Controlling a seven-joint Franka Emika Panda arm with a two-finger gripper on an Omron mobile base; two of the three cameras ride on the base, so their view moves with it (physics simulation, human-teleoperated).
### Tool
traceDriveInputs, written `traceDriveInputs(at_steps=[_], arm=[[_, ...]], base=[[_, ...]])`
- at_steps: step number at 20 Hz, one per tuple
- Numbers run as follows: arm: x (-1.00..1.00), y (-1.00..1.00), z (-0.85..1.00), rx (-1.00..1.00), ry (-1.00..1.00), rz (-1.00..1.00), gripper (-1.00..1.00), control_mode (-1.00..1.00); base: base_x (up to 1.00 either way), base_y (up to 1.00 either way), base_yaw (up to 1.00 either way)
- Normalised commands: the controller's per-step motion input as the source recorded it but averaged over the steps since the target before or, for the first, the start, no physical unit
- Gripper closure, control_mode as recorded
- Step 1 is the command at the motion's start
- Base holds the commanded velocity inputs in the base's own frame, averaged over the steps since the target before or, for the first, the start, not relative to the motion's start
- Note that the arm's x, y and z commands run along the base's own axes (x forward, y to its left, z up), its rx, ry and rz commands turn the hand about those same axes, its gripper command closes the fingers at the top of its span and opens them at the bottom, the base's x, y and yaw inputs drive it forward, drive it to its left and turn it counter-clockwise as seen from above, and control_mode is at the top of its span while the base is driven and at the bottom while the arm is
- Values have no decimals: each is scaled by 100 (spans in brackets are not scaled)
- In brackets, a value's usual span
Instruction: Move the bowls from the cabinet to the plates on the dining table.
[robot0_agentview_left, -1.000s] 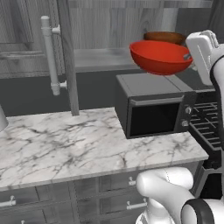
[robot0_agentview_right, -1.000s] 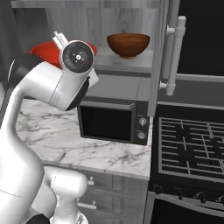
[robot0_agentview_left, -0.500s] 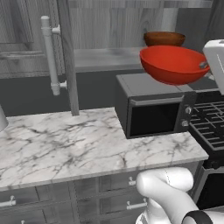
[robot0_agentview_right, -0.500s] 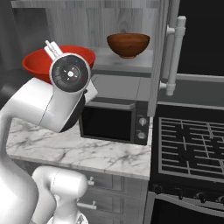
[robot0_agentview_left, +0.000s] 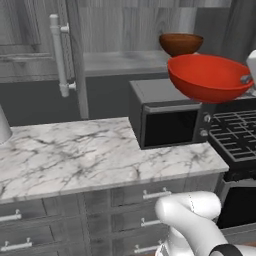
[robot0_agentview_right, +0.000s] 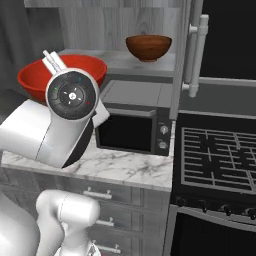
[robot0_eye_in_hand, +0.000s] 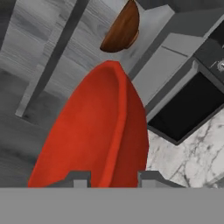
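Observation:
The glossy red bowl (robot0_agentview_left: 207, 77) hangs in the air above the microwave, in front of the open cabinet. My gripper (robot0_eye_in_hand: 111, 180) is shut on its rim, one finger on each side of the wall of the red bowl (robot0_eye_in_hand: 96, 135). In the right base view my hand covers part of the red bowl (robot0_agentview_right: 37, 80). The dark brown bowl (robot0_agentview_left: 181, 43) (robot0_agentview_right: 148, 46) (robot0_eye_in_hand: 122, 28) stands upright on the cabinet's grey shelf (robot0_agentview_left: 120, 62). The plates and the dining table are out of view.
A black microwave (robot0_agentview_left: 167, 120) (robot0_agentview_right: 132, 122) sits on the marble counter (robot0_agentview_left: 75, 155) under the bowl. A dark stove (robot0_agentview_right: 220, 155) lies to its right. Open cabinet doors with long bar handles (robot0_agentview_left: 59, 55) (robot0_agentview_right: 195, 50) flank the shelf. Drawers run below the counter.
The red bowl has come away from the shelf with my gripper, moving down and toward the cameras. The brown bowl has stayed put.

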Motion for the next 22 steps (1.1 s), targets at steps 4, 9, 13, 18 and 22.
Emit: traceDriveInputs(at_steps=[4, 9, 13, 18, 22], arm=[[0, 0, 0, 0, 0, 0, 100, 100], [0, 0, 0, 0, 0, 0, 100, 100], [0, 0, 0, 0, 0, 0, 100, 100], [0, 0, 0, 0, 0, 0, 100, 100], [0, 0, 0, 0, 0, 0, 100, 100]], base=[[-58, -7, 0], [-62, 0, 0], [-62, 0, 0], [-62, 1, 0], [-61, 11, 0]])
